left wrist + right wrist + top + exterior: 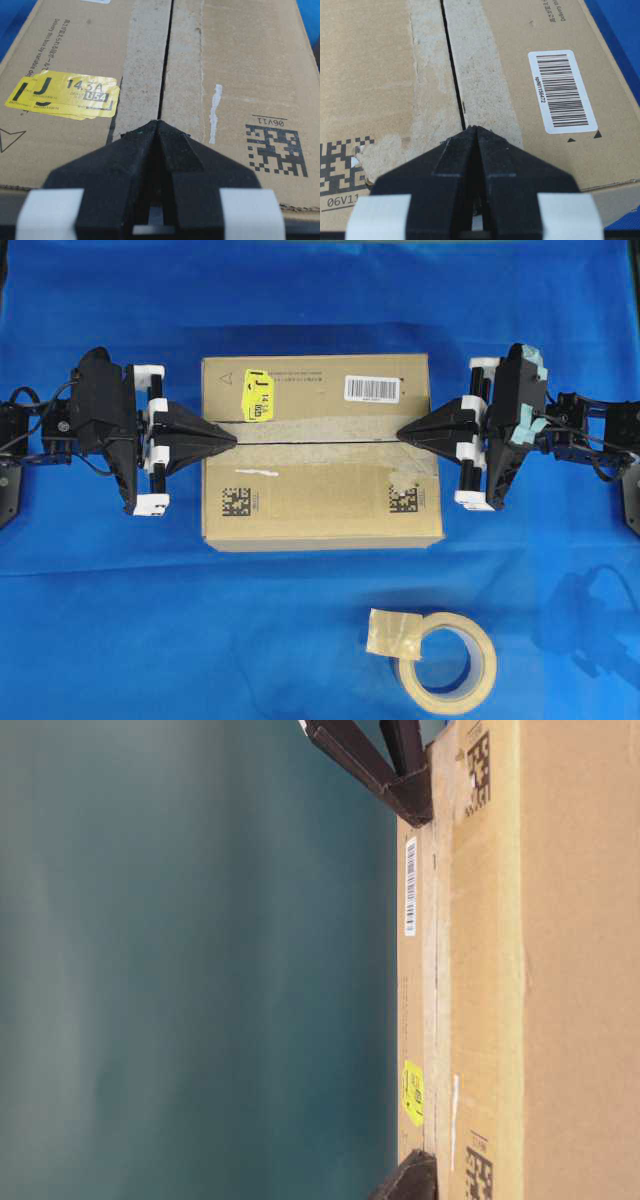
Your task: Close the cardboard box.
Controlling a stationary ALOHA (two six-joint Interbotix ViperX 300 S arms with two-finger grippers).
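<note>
The cardboard box (320,510) lies in the middle of the blue cloth with its two long top flaps folded flat, meeting at a narrow dark seam (320,439). A yellow sticker (65,95) and a barcode label (565,92) sit on the far flap. My left gripper (232,439) is shut with nothing in it, its tip resting over the seam at the box's left edge. At the right edge my right gripper (401,433) is also shut and empty, its tip over the same seam. Both tips (157,122) (476,128) point along the seam toward each other.
A beige tape roll (447,660) with a loose tab lies on the blue cloth (120,620) in front of the box, right of centre. In the table-level view the box (560,960) fills the right side, with dark finger tips (408,790) at its ends.
</note>
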